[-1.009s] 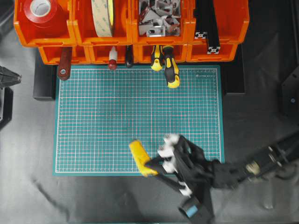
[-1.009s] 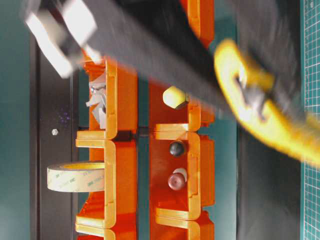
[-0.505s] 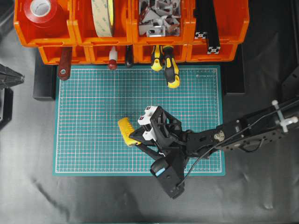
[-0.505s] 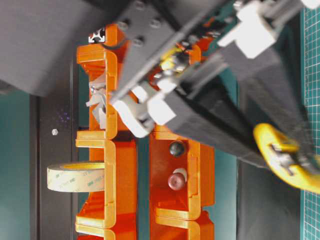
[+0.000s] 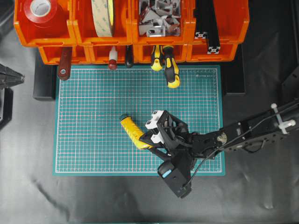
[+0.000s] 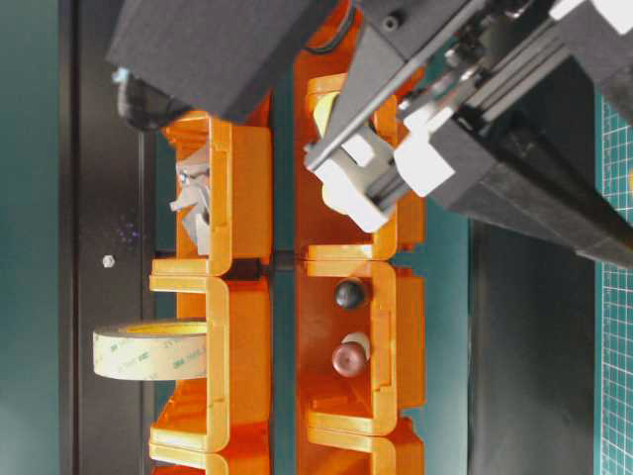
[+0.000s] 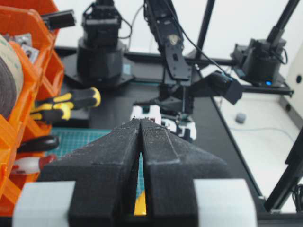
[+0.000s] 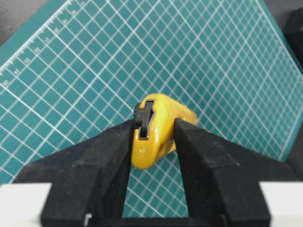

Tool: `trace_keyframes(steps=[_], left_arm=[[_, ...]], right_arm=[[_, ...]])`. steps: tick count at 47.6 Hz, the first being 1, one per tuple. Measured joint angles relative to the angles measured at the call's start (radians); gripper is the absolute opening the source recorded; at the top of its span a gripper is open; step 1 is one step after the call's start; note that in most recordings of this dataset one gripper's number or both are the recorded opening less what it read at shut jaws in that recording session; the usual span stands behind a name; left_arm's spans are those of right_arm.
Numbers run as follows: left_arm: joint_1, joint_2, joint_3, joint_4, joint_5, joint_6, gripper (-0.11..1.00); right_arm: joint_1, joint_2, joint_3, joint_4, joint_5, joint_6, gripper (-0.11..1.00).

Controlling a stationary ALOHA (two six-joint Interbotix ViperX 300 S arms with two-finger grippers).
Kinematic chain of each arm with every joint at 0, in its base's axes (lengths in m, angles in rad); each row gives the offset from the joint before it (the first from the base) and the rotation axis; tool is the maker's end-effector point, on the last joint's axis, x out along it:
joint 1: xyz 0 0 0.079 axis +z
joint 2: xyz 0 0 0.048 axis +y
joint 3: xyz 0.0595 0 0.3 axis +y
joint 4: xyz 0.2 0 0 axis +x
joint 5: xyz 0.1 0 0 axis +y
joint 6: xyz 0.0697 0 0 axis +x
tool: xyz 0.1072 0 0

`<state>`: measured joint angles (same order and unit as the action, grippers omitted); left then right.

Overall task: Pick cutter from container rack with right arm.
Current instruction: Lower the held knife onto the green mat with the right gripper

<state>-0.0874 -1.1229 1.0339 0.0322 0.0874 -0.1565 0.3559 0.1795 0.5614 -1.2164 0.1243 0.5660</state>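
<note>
The cutter [image 5: 132, 131] is gripped at its rear end between the fingers of the right claw [image 5: 150, 138], over the lower middle of the green mat [image 5: 93, 116]; in the right wrist view its yellow body is pinched from both sides, with the black slider facing up. The left claw [image 7: 140, 124] is seen closed, finger against finger, with nothing held, at the far left of the tabletop [image 5: 28, 186].

The container rack [image 5: 131, 32] is set along the far edge of the mat. In its upper bins are kept a red tape roll [image 5: 41, 9], a pale tape roll [image 5: 103, 16], grey metal brackets [image 5: 159, 16] and black extrusion bars [image 5: 208, 23]. From the lower bins, a dark red handle [image 5: 64, 65], a red-and-white handle [image 5: 112, 59] and two yellow-and-black screwdrivers [image 5: 167, 65] are left protruding onto the mat.
</note>
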Motion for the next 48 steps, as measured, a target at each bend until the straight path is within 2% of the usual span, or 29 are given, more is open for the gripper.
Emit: trace_keyframes(steps=[19,44,46,48], left_arm=[[0.0,0.0,0.0,0.0,0.002,-0.002,0.0],[-0.002,0.0,0.0,0.0,0.003,-0.003,0.0],[0.0,0.0,0.0,0.0,0.003,-0.003,0.0],[0.0,0.0,0.0,0.0,0.002,-0.003,0.0]], right_arm=[[-0.08,0.041,-0.031,-0.005,-0.003,-0.008,0.28],[-0.049,0.026,0.011,0.014,0.0,-0.005,0.28],[-0.046,0.025,0.011,0.015,0.0,-0.005,0.3],[-0.044,0.025,0.012,0.018,0.0,-0.002,0.36]])
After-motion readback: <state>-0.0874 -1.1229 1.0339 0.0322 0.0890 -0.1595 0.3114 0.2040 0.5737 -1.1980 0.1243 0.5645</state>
